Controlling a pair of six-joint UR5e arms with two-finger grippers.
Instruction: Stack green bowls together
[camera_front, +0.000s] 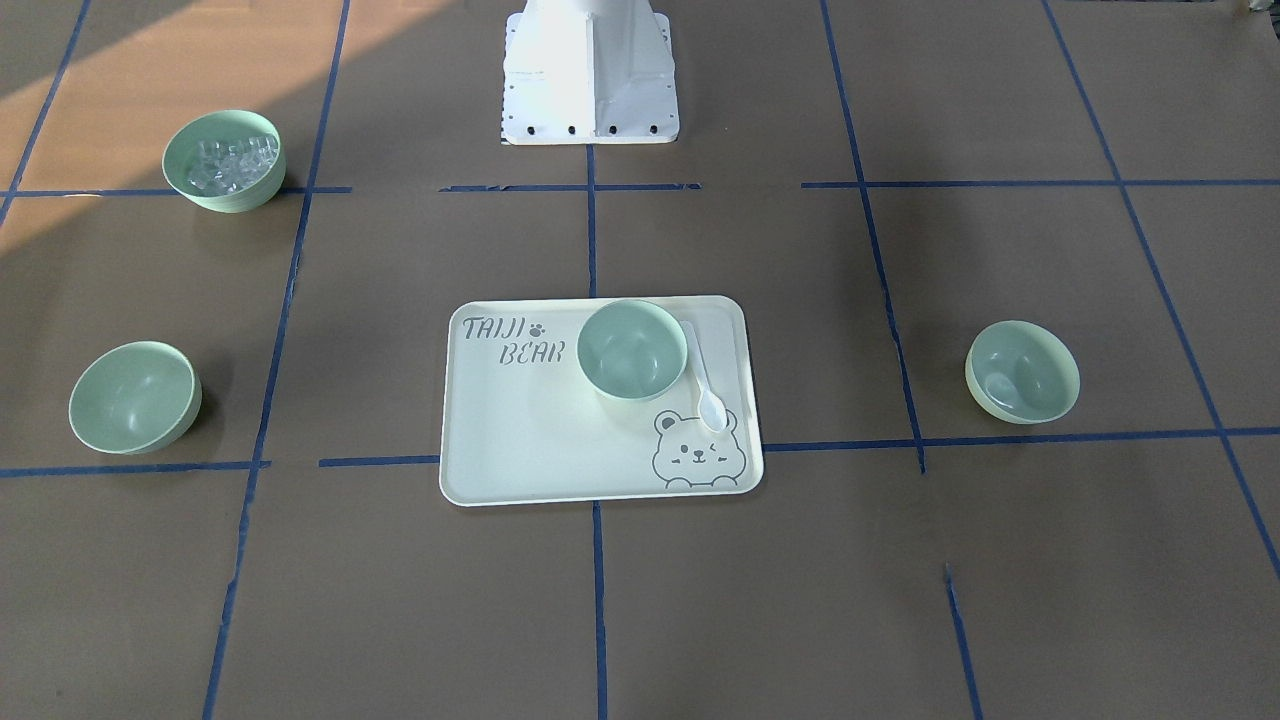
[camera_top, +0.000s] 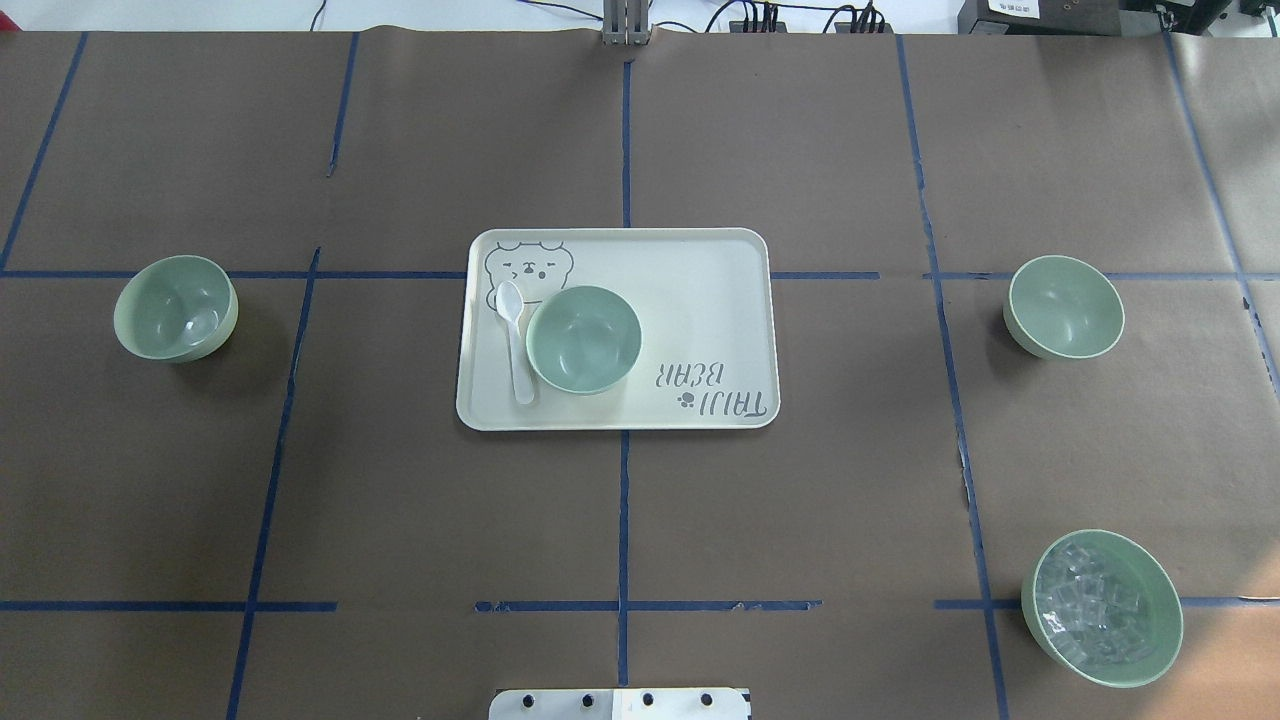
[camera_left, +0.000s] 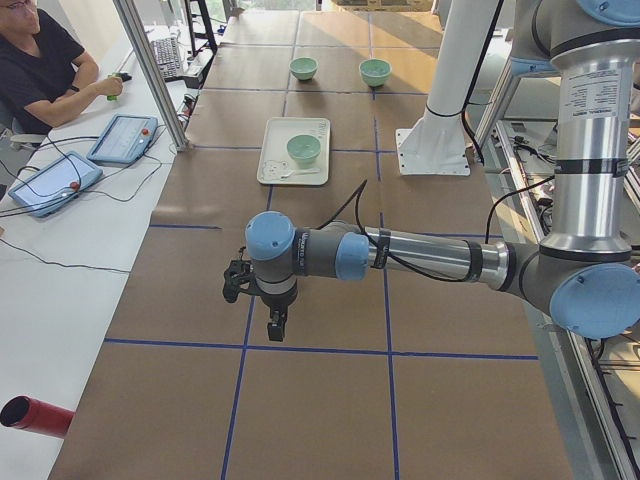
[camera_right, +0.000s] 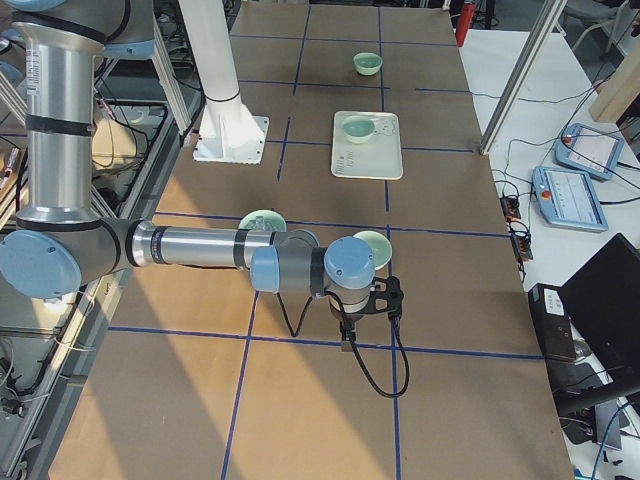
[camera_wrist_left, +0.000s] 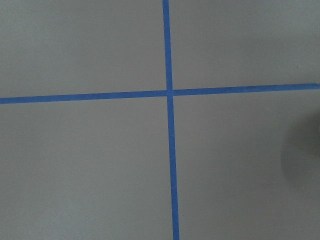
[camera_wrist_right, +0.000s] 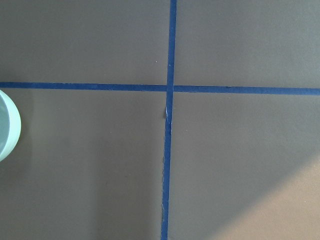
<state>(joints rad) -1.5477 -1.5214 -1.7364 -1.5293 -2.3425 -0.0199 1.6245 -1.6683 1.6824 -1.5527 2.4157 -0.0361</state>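
Note:
Three plain green bowls stand apart, open side up. One (camera_top: 583, 339) stands on the cream tray (camera_top: 700, 300), one (camera_top: 176, 307) on the table's left part, one (camera_top: 1064, 306) on its right part. Neither gripper shows in the overhead or front views. The left gripper (camera_left: 275, 325) hangs over the table's bare left end, seen only in the exterior left view. The right gripper (camera_right: 347, 335) hangs near the right bowl (camera_right: 372, 248), seen only in the exterior right view. I cannot tell whether either is open. The right wrist view shows a bowl's rim (camera_wrist_right: 7, 125) at its left edge.
A like green bowl with clear cubes (camera_top: 1102, 607) stands near the robot on the right. A white spoon (camera_top: 515, 335) lies on the tray beside the bowl. The robot's base (camera_front: 590, 75) is at the table's near middle. An operator (camera_left: 45, 65) sits by the table.

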